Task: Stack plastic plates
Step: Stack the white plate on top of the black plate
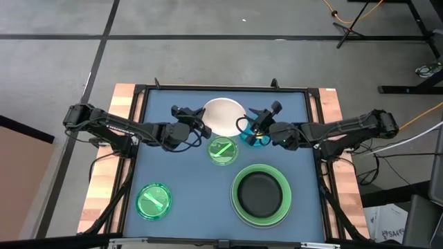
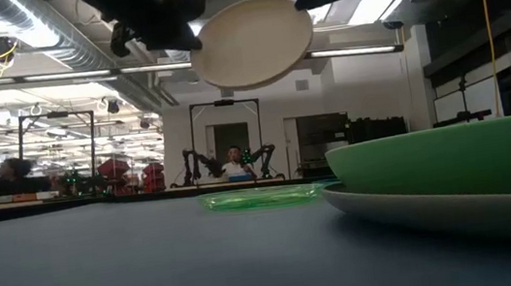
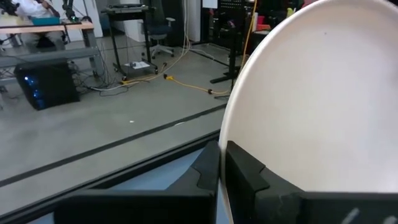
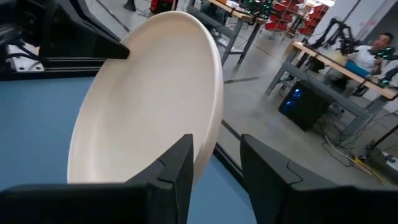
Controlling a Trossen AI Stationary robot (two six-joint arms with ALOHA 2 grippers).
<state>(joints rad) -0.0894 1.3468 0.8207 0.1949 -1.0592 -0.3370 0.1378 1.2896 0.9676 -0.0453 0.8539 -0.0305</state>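
Across the blue table (image 1: 180,207), the biggest pile sits toward the front right: a grey plate (image 2: 439,206) lowest, a light green plate (image 1: 260,194) in it, and a black plate (image 1: 260,192) nested on top, so the stack seems built large to small. Next in size, the white plate (image 1: 223,116) hangs above the table's far middle, tilted, with the left gripper (image 1: 201,126) fingers clamped on one rim. The right gripper (image 4: 214,163) has its fingers apart around the opposite rim, likely for a handover. Two small green plates (image 1: 222,150) (image 1: 154,201) lie flat; a small blue plate (image 1: 255,138) sits under the right arm.
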